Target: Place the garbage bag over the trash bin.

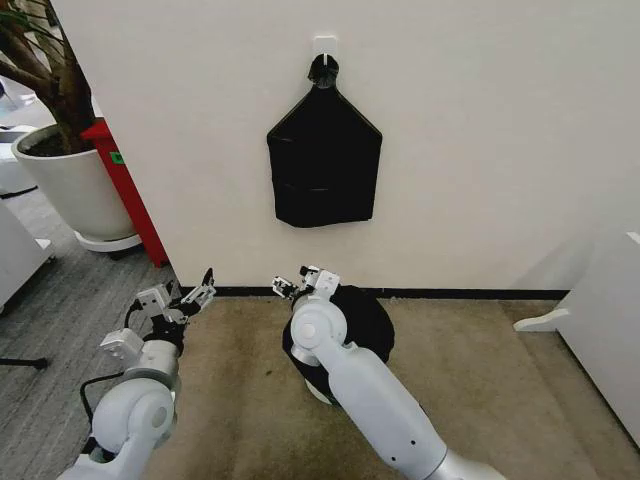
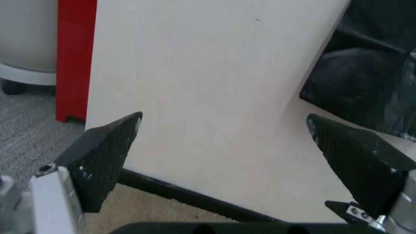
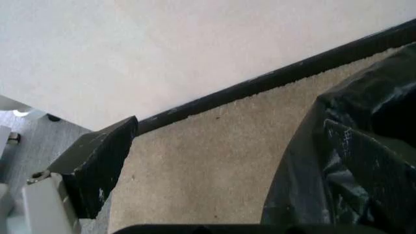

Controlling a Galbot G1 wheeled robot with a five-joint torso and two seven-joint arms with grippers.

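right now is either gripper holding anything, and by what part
Nothing is held. The left gripper is open on bare air. The right gripper is open beside the garbage bag draped on the trash bin.

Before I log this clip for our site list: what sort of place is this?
Probably an office or lobby corner: a white partition wall with a black bundle of bags hung on a hook, low-pile carpet, and a large potted plant on a wheeled base.
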